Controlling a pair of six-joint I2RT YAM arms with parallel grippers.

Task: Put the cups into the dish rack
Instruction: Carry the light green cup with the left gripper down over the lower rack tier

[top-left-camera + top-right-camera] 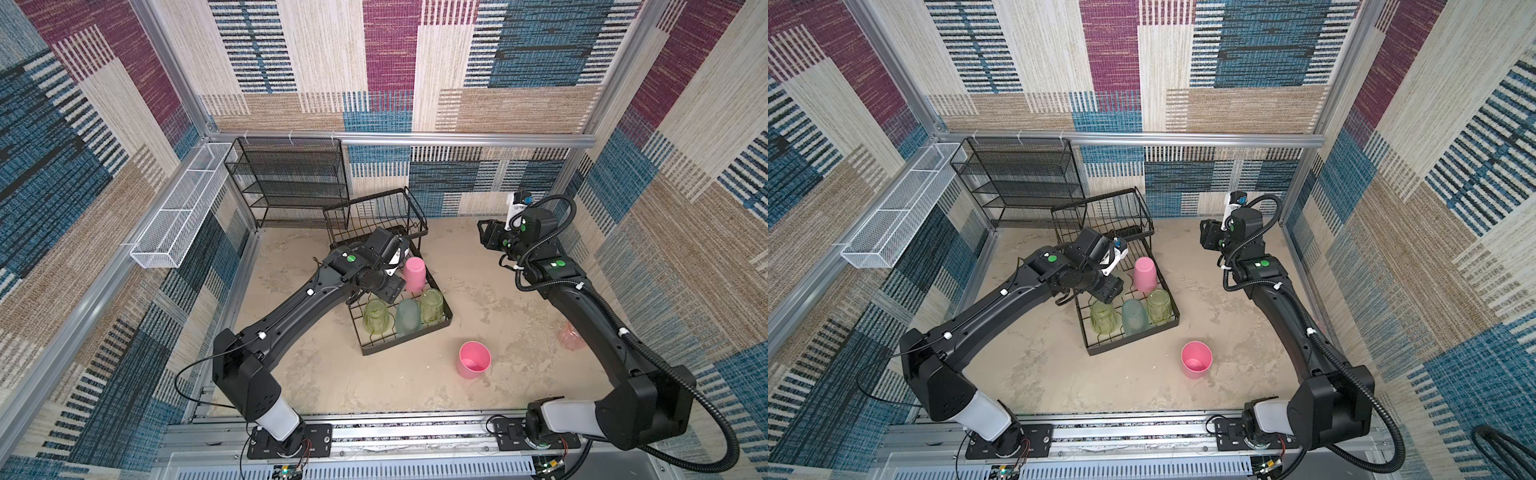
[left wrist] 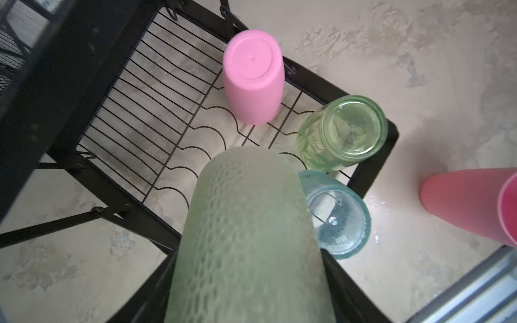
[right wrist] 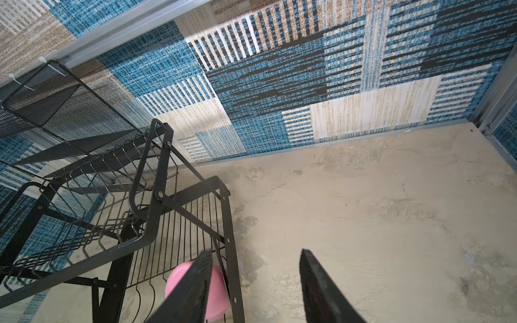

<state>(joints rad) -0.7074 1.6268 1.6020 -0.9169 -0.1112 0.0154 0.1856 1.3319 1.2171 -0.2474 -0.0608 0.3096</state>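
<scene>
The black wire dish rack (image 1: 405, 347) stands mid-table, its basket tier (image 1: 374, 212) behind. My left gripper (image 1: 384, 297) is shut on a textured yellow-green cup (image 1: 376, 318) at the lower tier's near left; in the left wrist view this cup (image 2: 251, 237) fills the space between the jaws. Upside down on that tier stand a pink cup (image 1: 414, 274), a yellow-green cup (image 1: 432, 306) and a pale teal cup (image 1: 408, 318). A second pink cup (image 1: 473, 359) stands upright on the table. A reddish-pink cup (image 1: 571, 336) peeks from behind my right arm. My right gripper (image 3: 255, 251) is open and empty.
A black fine-mesh shelf unit (image 1: 291, 178) stands against the back wall. A long white mesh trough (image 1: 183, 208) hangs on the left wall. Patterned walls close in three sides, and a metal rail (image 1: 374, 419) runs along the front.
</scene>
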